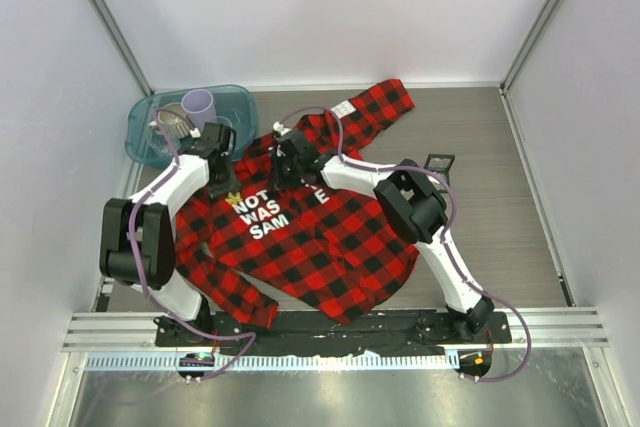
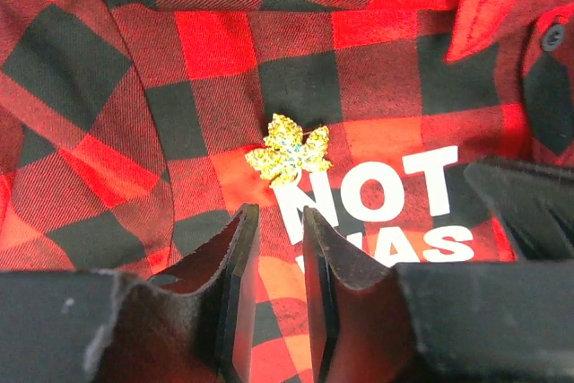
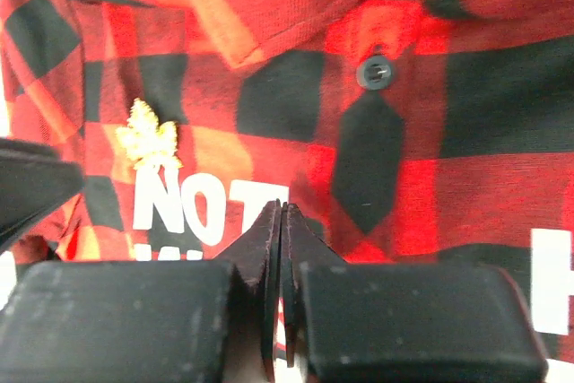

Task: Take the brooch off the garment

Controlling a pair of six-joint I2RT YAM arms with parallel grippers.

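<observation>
Table (image 1: 520, 207): brooch (image 2: 289, 151) just beyond left fingers (image 2: 235, 275).

Robot lab test cell, plain white panel walls (image 1: 330, 7), aluminium frame posts (image 1: 108, 22), wood-grain tabletop (image 1: 500, 177), metal mounting rail (image 1: 560, 327)

Overhead looks down; close wrist views share brooch (image 2: 289, 152).
</observation>
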